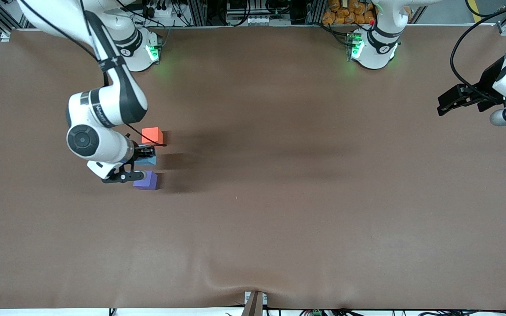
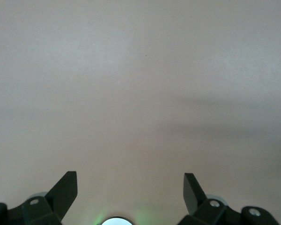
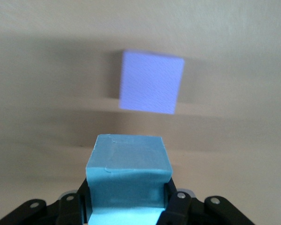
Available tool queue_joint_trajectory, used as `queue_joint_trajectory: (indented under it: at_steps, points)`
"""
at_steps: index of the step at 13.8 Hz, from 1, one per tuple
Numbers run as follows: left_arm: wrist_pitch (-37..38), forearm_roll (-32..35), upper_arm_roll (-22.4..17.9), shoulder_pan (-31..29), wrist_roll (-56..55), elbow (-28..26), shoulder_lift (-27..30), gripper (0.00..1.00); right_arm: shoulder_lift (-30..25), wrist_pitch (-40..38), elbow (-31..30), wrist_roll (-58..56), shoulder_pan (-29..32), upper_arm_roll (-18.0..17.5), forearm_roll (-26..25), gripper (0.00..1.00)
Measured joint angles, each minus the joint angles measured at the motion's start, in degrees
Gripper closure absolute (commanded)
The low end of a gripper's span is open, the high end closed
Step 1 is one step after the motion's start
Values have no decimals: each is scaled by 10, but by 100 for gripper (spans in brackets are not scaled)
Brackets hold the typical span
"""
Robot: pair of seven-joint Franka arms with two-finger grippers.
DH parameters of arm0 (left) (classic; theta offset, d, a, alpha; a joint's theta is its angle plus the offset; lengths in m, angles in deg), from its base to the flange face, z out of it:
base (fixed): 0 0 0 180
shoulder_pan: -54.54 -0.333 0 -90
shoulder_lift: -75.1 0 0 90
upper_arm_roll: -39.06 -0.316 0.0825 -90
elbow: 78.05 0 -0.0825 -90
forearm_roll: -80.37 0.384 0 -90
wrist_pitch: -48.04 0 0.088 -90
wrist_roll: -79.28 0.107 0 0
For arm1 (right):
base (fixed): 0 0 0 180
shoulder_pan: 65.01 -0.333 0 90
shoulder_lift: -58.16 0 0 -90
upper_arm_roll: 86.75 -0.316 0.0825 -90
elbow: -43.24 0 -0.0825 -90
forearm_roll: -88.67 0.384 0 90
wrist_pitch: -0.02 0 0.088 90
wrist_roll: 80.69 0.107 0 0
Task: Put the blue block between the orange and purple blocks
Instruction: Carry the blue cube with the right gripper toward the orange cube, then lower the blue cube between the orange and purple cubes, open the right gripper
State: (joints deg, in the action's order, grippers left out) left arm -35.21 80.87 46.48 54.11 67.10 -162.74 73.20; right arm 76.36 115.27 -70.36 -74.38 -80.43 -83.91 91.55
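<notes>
In the left half of the front view, the blue block (image 1: 149,160) is seen clamped between the fingers of the right gripper (image 1: 146,156), in the gap between the orange block (image 1: 152,135) above it in the frame and the purple block (image 1: 146,180) below it. The blue block hangs well clear of the table (image 1: 279,197). In the right wrist view, the blue block (image 3: 129,176) fills the lower centre, gripped on 2 sides, with the purple block (image 3: 151,87) at upper centre, apart from it.

The left gripper (image 1: 448,102) is held at the right edge of the front view, over that end of the table, waiting; in the left wrist view its fingers (image 2: 64,191) are spread wide with nothing between them.

The gap between the 2 outer blocks looks narrow. If the release is made while the block is tilted or raised, it could tumble against a neighbour. If the fingers are opened sideways toward the blocks, or the wrist is lifted at an angle, the purple or orange block could be nudged out of line.
</notes>
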Motion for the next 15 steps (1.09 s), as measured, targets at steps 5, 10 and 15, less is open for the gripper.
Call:
queue_joint_trajectory:
  at_steps: [5, 10, 15]
  points:
    - [0, 0, -1, 0, 0, 0, 1, 0, 8, 60, -41, -1, 5, -2, 7, 87]
    - [0, 0, -2, -1, 0, 0, 3, 0, 33, 103, -57, -1, 5, -2, 7, 83]
    - [0, 0, -2, -1, 0, 0, 3, 0, 50, 123, -58, -1, 8, -2, 7, 0]
